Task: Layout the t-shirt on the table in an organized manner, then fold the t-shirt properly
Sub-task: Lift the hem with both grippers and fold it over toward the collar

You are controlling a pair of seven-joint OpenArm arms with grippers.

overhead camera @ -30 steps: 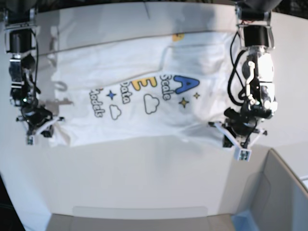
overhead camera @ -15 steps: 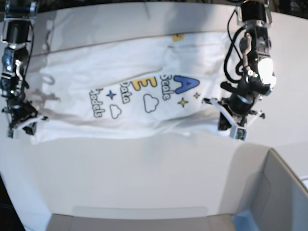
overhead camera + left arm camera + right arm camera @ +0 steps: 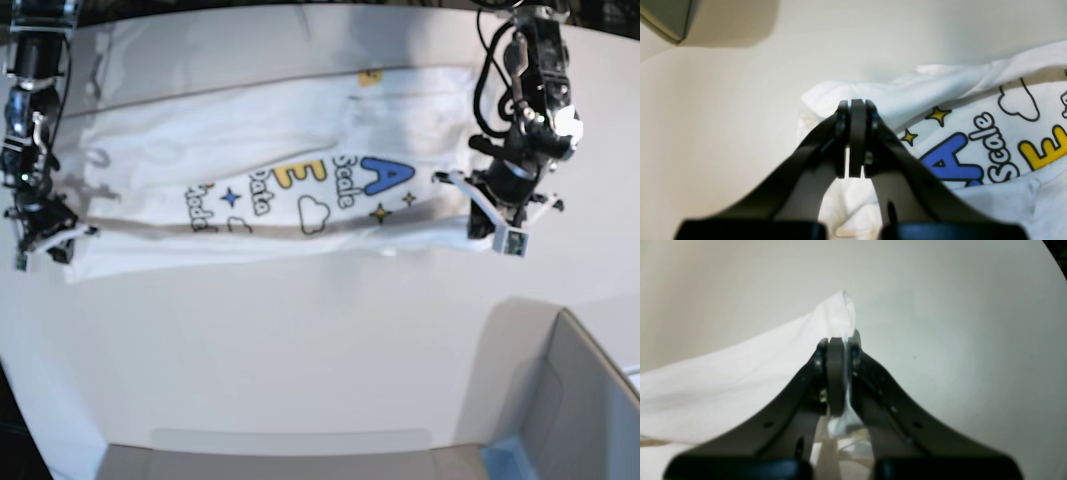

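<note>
The t-shirt is spread across the far half of the surface, its long axis running from 9 o'clock to 3 o'clock, with the print facing up. It is judged to be light, soft and limp cotton: it will sag and wrinkle wherever it is not supported, and it will slide easily on the smooth top. The near edge is lifted and rolled slightly toward 12 o'clock.

The left gripper is seen with its jaws pressed together on a bunched fold of cloth at the 3 o'clock end. The right gripper has its jaws pinching the cloth corner at the 9 o'clock end, though in the base view this grip is small and probably only a thin hem is caught.

A good hold is judged to be at the two corners of one edge, so that the cloth is kept taut.

Much open room is left toward 6 o'clock. A grey bin stands at 5 o'clock and should be avoided.
</note>
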